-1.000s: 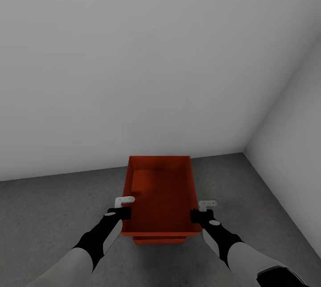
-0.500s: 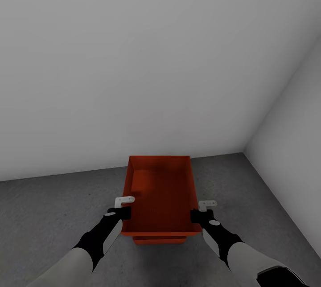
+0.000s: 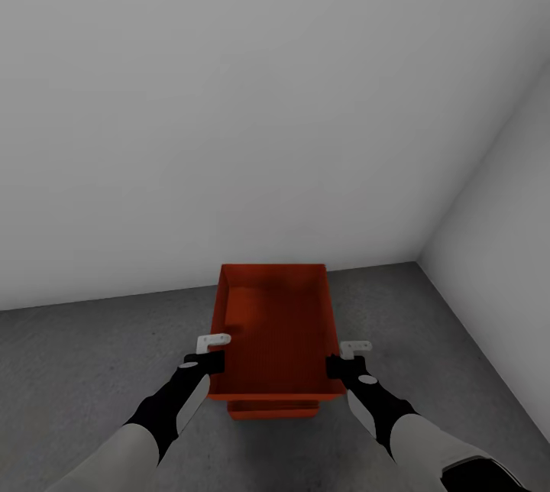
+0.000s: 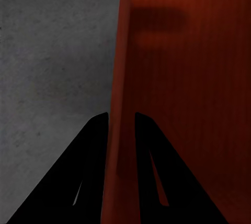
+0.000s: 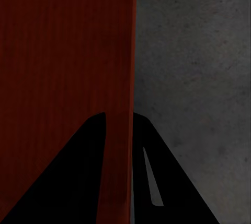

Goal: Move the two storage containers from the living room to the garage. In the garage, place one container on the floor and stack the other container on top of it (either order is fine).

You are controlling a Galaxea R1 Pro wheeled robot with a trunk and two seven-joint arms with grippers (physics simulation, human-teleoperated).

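Observation:
In the head view an orange-red storage container hangs between my two arms over the garage's dark concrete floor. Under its near edge shows the front rim of a second storage container; I cannot tell whether the two touch. My left gripper is shut on the upper bin's left wall, and my right gripper is shut on its right wall. The left gripper in its wrist view straddles the red wall. The right gripper likewise pinches the wall.
A plain pale grey wall rises just behind the bins. A second wall meets it in a corner at the right. Concrete floor stretches to both sides of the bins.
The held container and both grippers have shifted a little upward in the head view. The lower container and the walls stay where they were.

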